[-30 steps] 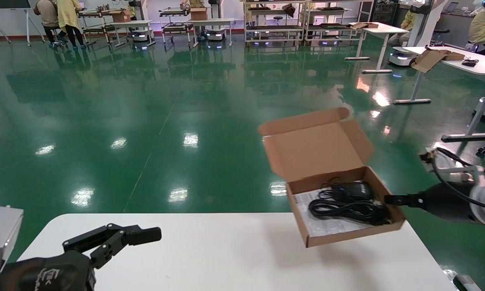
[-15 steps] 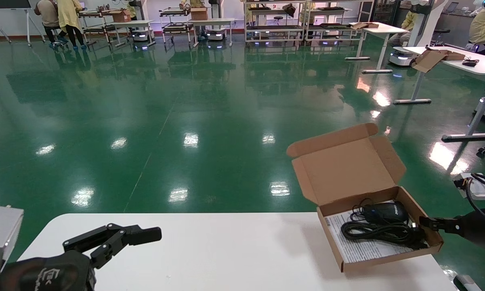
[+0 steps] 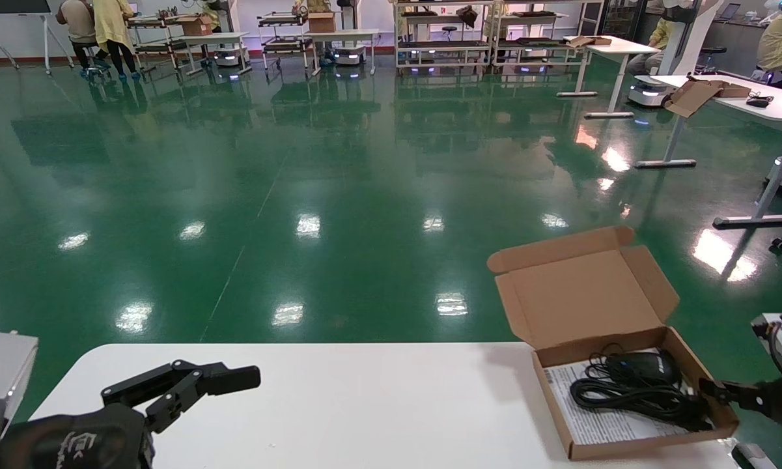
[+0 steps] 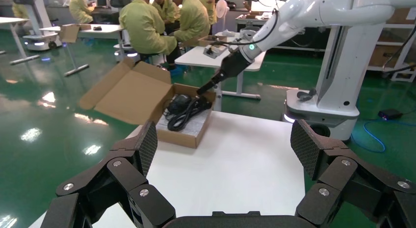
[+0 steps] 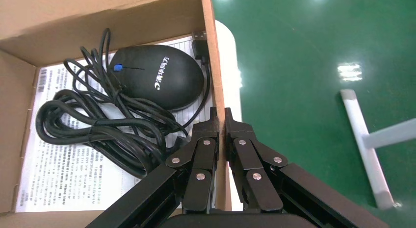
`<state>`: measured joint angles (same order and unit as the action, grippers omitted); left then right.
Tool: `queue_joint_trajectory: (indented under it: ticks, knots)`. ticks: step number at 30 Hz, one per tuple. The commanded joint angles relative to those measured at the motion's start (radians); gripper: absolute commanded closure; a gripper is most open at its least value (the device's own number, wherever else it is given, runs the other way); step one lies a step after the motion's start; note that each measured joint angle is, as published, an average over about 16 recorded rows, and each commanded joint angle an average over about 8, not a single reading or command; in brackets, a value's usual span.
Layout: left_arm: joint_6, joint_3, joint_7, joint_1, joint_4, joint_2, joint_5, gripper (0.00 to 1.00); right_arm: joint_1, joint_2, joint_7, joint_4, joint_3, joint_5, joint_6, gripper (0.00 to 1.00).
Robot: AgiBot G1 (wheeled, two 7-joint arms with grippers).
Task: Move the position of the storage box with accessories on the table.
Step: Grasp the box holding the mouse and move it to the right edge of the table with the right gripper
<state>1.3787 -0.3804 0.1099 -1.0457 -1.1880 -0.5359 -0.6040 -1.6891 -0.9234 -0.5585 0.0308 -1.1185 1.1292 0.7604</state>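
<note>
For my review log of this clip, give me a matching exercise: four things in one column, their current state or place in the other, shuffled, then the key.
1. storage box
2. mouse
3. right gripper
4. left gripper

A. open, over the table's near left part
B. shut on the box's side wall
C. lid open, at the table's right end
D. on the printed sheet, beside bundled cable

Pairs: 1-C, 2-D, 3-B, 4-A

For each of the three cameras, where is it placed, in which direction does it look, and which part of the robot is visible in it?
Head view: on the robot's head, looking forward and down over the table; the left gripper shows low on the left, the right gripper at the storage box.
Left wrist view: looks across the table past its own open fingers to the storage box and right arm.
Right wrist view: looks down into the box at the mouse, cable and paper sheet; its shut fingers pinch the box's side wall.
All three share the box.
</note>
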Motion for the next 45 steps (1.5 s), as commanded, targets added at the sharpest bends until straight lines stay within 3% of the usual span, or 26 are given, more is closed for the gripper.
queue_joint_trajectory:
  ticks: [1,29,30,36,38,45]
  knots:
    - [0.0,0.0,0.0,0.0,0.0,0.0,0.0,0.0,0.013,0.004,0.012,-0.007,0.005,-0.007,-0.011,1.0]
    - [0.0,0.0,0.0,0.0,0.0,0.0,0.0,0.0,0.155,-0.002,0.191,0.004,0.108,-0.152,-0.149,0.97]
    - [0.0,0.0,0.0,0.0,0.0,0.0,0.0,0.0,0.157,-0.002,0.196,0.003,0.11,-0.156,-0.152,0.91]
    - [0.0,0.0,0.0,0.0,0.0,0.0,0.0,0.0,0.166,-0.006,0.224,0.0,0.128,-0.18,-0.163,0.18]
    - [0.0,0.0,0.0,0.0,0.0,0.0,0.0,0.0,0.169,-0.007,0.236,0.001,0.132,-0.186,-0.165,0.01]
    - [0.0,0.0,0.0,0.0,0.0,0.0,0.0,0.0,0.18,-0.007,0.292,0.01,0.152,-0.213,-0.171,0.0]
